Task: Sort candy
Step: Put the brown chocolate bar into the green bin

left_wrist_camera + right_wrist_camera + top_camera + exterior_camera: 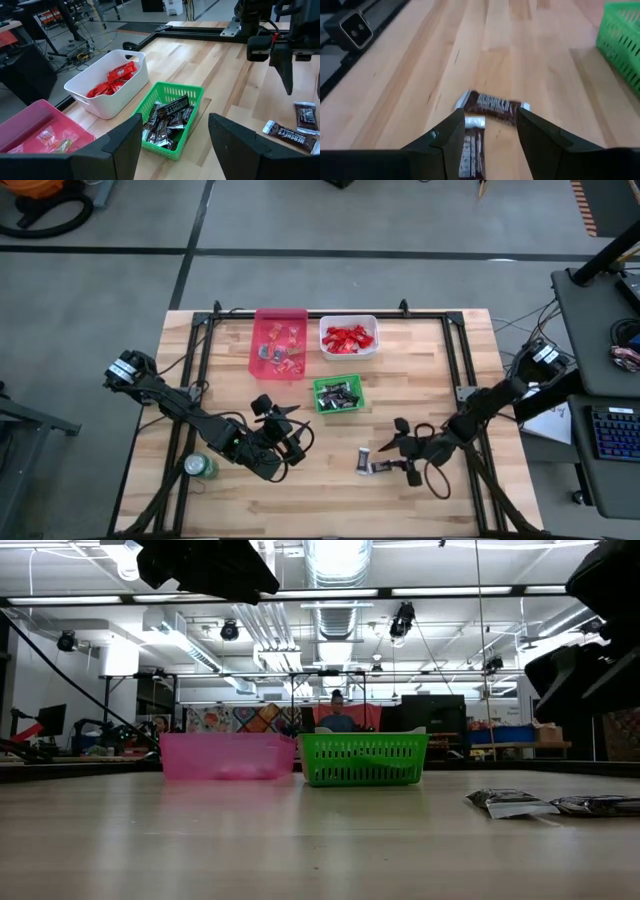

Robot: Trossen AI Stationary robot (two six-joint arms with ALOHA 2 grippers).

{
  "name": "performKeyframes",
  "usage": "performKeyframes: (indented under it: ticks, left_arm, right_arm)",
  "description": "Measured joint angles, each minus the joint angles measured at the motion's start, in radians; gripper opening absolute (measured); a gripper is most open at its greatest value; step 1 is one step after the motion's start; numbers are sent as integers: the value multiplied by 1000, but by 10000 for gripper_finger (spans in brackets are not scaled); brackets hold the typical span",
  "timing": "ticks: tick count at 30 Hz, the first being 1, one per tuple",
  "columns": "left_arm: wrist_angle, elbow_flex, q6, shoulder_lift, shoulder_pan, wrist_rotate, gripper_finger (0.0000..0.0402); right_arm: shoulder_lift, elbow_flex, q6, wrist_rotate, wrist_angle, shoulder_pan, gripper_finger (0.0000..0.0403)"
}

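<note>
A: Wooden table (430, 380), bins up top centre. Left gripper (290, 435) sits lower left, spread wide, holding nothing.

B: Right gripper (400, 450) lower right straddles a dark candy (470, 150), fingers apart. It should centre on the wrapper before pinching, probably.

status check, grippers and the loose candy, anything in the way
Right gripper open, straddling one of two dark candy bars on the table. Left gripper open, empty, waiting near the green bin. Nothing in the way.
</note>
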Motion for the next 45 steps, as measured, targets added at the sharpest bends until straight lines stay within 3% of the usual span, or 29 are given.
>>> performKeyframes:
  ticks: [19, 25, 30, 35, 45]
  left_arm:
    - [20, 0, -1, 0, 2, 0, 210]
    - [23, 1, -1, 0, 2, 0, 210]
    - [24, 2, -1, 0, 2, 0, 210]
    - [24, 2, -1, 0, 2, 0, 210]
    - [30, 2, 21, 0, 2, 0, 210]
  right_arm:
    - [400, 59, 63, 72, 222, 60, 144]
    - [452, 56, 79, 72, 271, 58, 110]
    - [442, 59, 67, 56, 278, 57, 74]
    - [376, 57, 56, 39, 247, 56, 68]
    - [104, 63, 0, 35, -4, -25, 66]
